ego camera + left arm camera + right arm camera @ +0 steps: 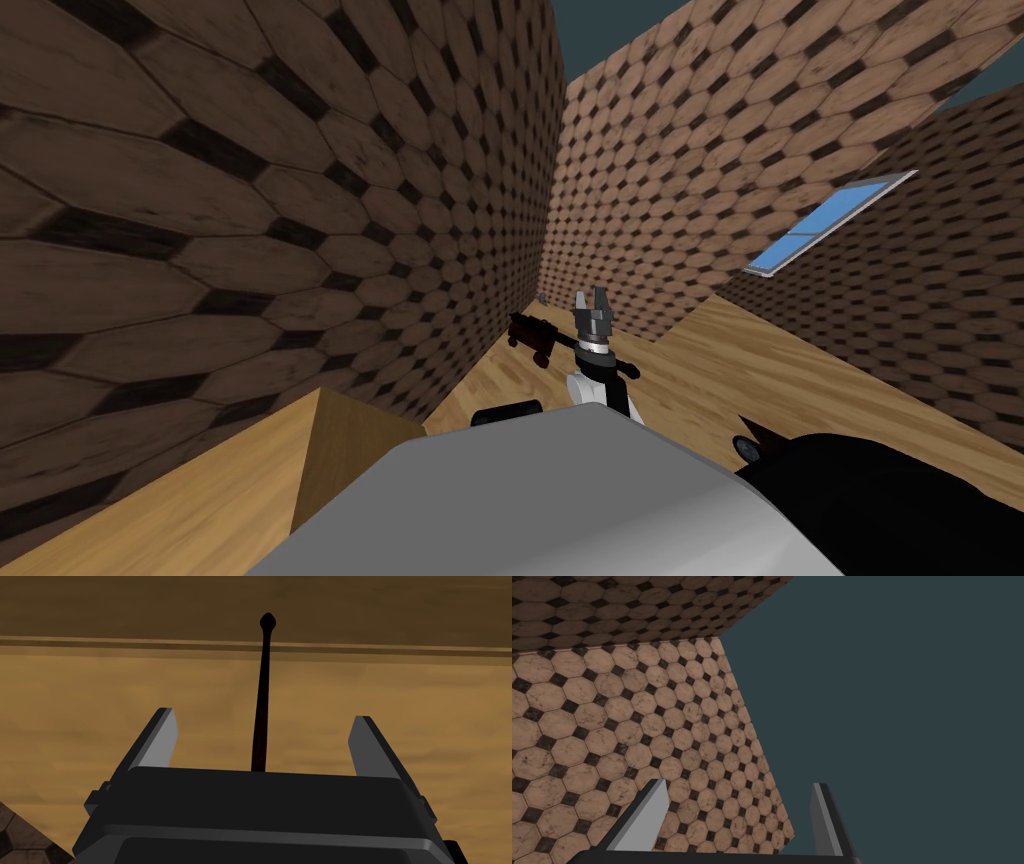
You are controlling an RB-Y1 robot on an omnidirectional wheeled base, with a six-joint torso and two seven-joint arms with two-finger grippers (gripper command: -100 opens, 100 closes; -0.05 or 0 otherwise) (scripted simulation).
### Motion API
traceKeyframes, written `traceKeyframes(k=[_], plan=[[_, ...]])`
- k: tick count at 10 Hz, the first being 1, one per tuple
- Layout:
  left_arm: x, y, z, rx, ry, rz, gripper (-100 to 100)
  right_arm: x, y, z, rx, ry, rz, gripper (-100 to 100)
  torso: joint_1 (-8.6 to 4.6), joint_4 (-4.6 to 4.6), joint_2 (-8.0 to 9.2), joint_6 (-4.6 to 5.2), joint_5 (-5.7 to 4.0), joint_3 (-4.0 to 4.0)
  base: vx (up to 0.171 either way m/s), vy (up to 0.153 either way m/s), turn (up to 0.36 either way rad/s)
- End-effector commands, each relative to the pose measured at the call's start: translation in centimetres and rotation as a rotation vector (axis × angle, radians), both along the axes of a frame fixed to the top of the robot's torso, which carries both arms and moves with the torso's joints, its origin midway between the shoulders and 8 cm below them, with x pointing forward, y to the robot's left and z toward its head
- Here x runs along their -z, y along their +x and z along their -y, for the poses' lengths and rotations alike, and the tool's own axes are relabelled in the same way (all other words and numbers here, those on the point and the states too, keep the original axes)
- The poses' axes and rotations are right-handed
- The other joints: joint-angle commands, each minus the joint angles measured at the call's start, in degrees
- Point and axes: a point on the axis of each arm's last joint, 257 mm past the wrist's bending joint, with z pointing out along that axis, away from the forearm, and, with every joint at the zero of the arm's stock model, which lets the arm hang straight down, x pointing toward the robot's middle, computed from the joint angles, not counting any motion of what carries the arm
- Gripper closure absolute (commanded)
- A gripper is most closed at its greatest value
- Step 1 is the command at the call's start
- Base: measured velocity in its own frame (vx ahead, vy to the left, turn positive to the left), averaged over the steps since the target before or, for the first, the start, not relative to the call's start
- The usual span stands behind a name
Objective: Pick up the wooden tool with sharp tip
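Left hand (263,717): open, both fingers (162,738) spread, neither touching the tool (262,701). The tool is a thin dark rod with a bulbous far end. It lies on the light wood surface (100,726), its shaft running between the fingers and out past their tips.

In the head view the left hand (597,300) sits at frame centre, and the tool (530,333) is just left of it, near the tiled wall (300,200).

Right hand (739,783): open, holding nothing.

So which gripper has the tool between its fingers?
The left gripper: the thin dark tool lies between its open fingers, touching neither. The right gripper, also open, holds nothing.
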Motion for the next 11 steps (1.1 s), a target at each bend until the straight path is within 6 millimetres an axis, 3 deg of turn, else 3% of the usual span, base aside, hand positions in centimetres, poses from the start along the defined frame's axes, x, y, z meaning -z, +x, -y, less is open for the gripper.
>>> traceKeyframes(k=[1, 2, 6, 7, 8, 11], plan=[[0.0, 0.0, 0.0, 0.000, 0.000, 0.000, -100, 0.0, 0.0, 0.0, 0.000, 0.000, 0.000, 0, 0.00, 0.00, 0.00, 0.00, 0.00, 0.00, 0.000, 0.000, 0.000], [0.0, 0.0, 0.0, 0.000, 0.000, -0.001, 100, 0.0, 0.0, 0.0, 0.000, 0.000, 0.000, 0, 0.09, 0.01, 0.03, 0.00, 0.04, 0.02, 0.000, 0.000, 0.000], [0.0, 0.0, 0.0, 0.000, 0.000, -0.001, 100, 0.0, 0.0, 0.0, 0.000, 0.000, 0.000, 0, 0.15, 0.03, 0.06, -0.01, 0.07, 0.05, 0.000, 0.000, 0.000], [0.0, 0.0, 0.0, 0.000, 0.000, -0.001, 0, 0.0, 0.0, 0.0, 0.000, 0.000, 0.000, 0, 0.15, 0.03, 0.07, -0.01, 0.07, 0.05, 0.000, 0.000, 0.000], [-0.6, 0.0, 0.0, 0.000, 0.001, -0.001, 100, 0.0, 0.0, 0.0, 0.000, 0.000, 0.000, 0, 0.16, 0.03, 0.07, -0.01, 0.07, 0.05, 0.001, -0.005, 0.000], [-1.9, 0.0, 0.1, -0.001, 0.001, -0.003, 100, 0.0, 0.0, 0.0, 0.000, 0.000, 0.000, 0, 0.09, 0.02, 0.05, -0.01, 0.04, 0.03, 0.001, -0.007, -0.001]])
